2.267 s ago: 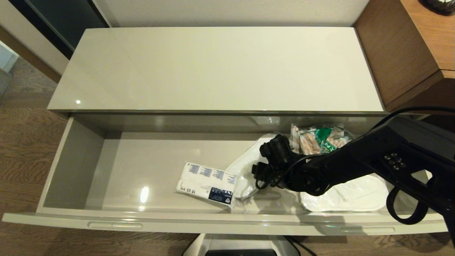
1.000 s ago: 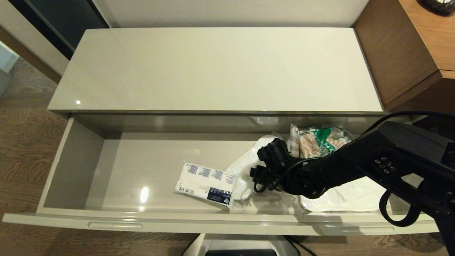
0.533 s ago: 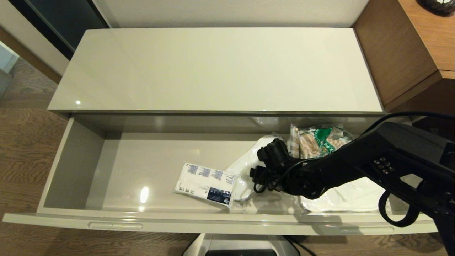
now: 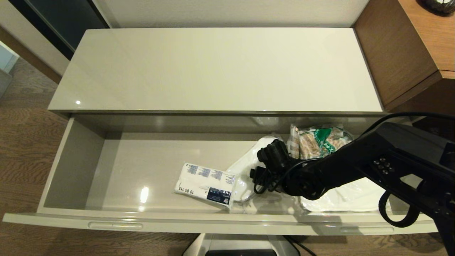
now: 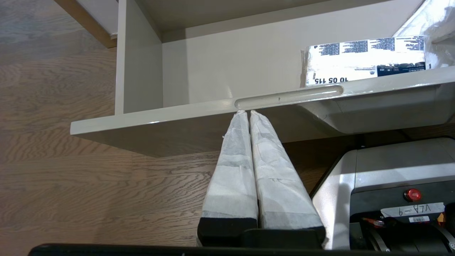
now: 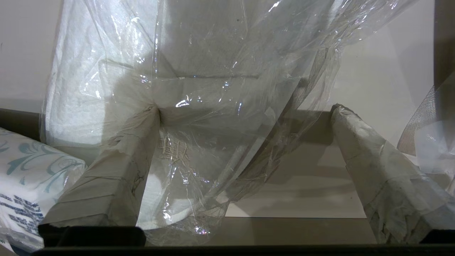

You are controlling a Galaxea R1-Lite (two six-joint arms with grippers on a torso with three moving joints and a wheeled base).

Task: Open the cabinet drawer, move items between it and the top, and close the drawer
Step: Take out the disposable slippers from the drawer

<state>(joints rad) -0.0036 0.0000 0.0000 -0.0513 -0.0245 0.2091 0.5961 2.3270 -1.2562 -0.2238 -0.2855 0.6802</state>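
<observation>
The cabinet drawer (image 4: 213,222) is pulled wide open below the bare glossy top (image 4: 213,71). On its floor lie a white tissue packet (image 4: 206,184) with blue prints and a white slipper (image 4: 245,167) in clear wrap. My right arm (image 4: 355,160) reaches down into the drawer over the slipper. The right gripper (image 6: 244,107) is open, one fingertip (image 6: 151,113) resting on the wrapped slipper (image 6: 106,71), loose plastic film between the fingers. The tissue packet (image 6: 25,177) lies just beside it. My left gripper (image 5: 247,112) is shut and empty, its tips under the drawer's front edge at the slot handle (image 5: 288,97).
A second wrapped white slipper (image 4: 352,199) and a snack bag (image 4: 320,140) with green print lie at the drawer's right end. Taller brown wood-grain furniture (image 4: 401,49) stands right of the cabinet. My base (image 5: 391,185) sits under the drawer front.
The right arm has edged slightly left and lower into the drawer over the slipper, and has hardly moved in the last half second. The left arm's side shows no change.
</observation>
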